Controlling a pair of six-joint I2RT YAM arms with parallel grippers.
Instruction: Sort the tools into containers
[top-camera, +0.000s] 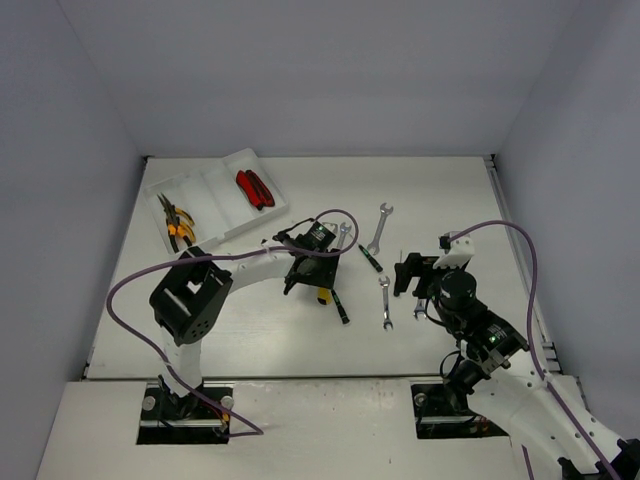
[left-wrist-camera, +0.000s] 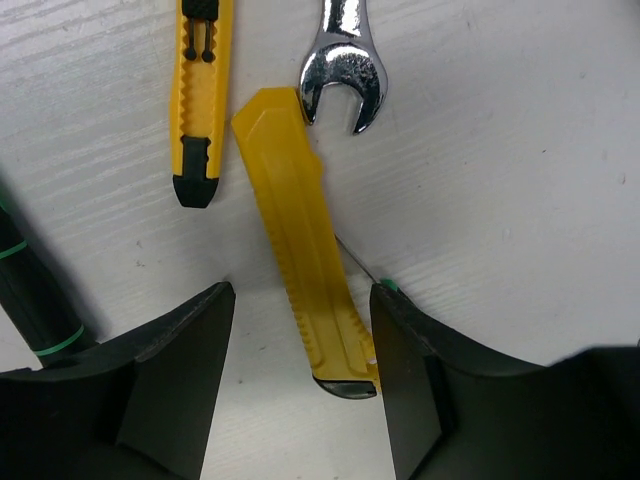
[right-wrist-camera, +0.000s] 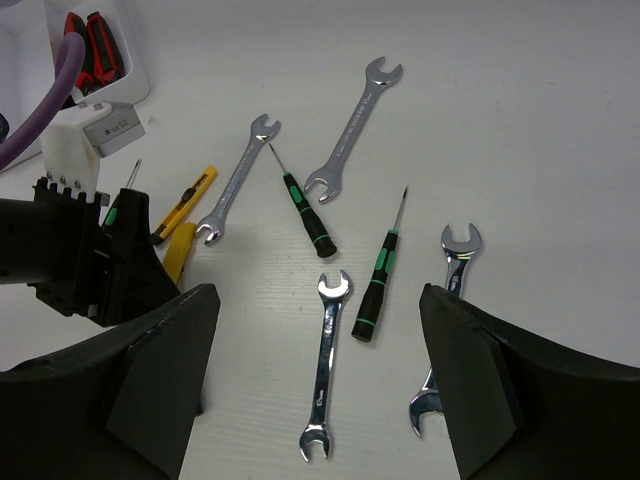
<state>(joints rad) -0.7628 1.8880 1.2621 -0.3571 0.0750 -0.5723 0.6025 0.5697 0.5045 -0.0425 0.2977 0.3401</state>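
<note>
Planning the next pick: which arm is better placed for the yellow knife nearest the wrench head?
Left. The closing left gripper straddles that yellow knife; the right gripper hangs over wrenches and screwdrivers.

Nothing written can be read in any view: no text, brand, number or sign. Close under the left wrist camera, the yellow utility knife (left-wrist-camera: 300, 270), the second knife (left-wrist-camera: 197, 100) beside it and the wrench head (left-wrist-camera: 343, 70) show no legible marking. In the right wrist view, a small grey label (right-wrist-camera: 110, 128) on the white block (right-wrist-camera: 68, 150) of the left arm is too small and blurred to make out.
</note>
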